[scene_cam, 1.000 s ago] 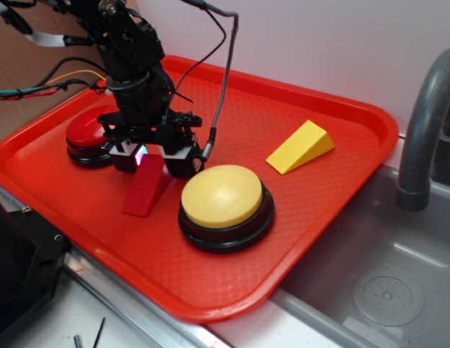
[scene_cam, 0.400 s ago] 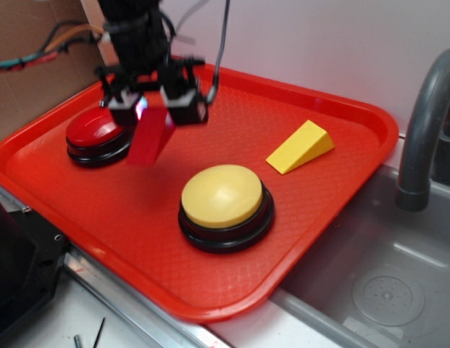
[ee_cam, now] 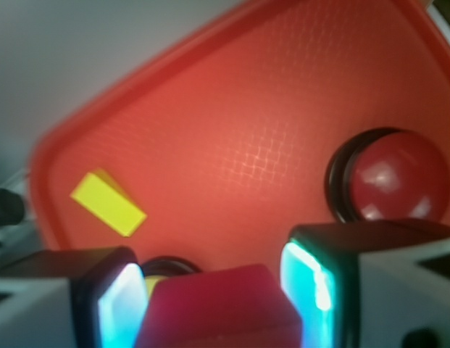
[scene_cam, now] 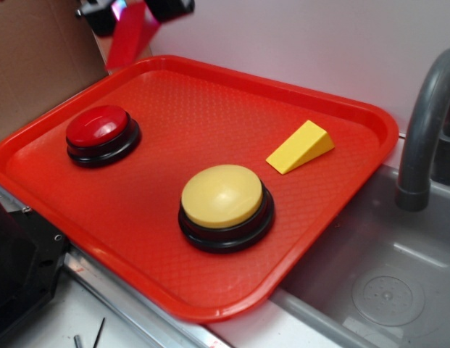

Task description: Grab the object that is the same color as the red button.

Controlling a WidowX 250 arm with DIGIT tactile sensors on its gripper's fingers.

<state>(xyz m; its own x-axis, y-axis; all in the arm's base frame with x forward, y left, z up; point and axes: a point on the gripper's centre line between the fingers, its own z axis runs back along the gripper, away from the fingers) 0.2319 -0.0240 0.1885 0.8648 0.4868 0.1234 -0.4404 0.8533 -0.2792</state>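
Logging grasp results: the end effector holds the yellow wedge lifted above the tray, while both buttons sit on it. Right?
Not quite. The exterior view shows the end effector holding the red wedge above the tray; the yellow wedge lies on it, beside the red button and yellow button.

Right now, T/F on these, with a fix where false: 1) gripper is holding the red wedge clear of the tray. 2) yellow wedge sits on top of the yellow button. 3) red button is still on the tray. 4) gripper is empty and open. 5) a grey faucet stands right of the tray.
1) True. The gripper has the red wedge clamped between its fingers, raised above the tray.
2) False. The yellow wedge lies on the tray floor, apart from the yellow button.
3) True. The red button sits near the tray's left side.
4) False. It is shut on the red wedge.
5) True. The grey faucet rises over the sink.
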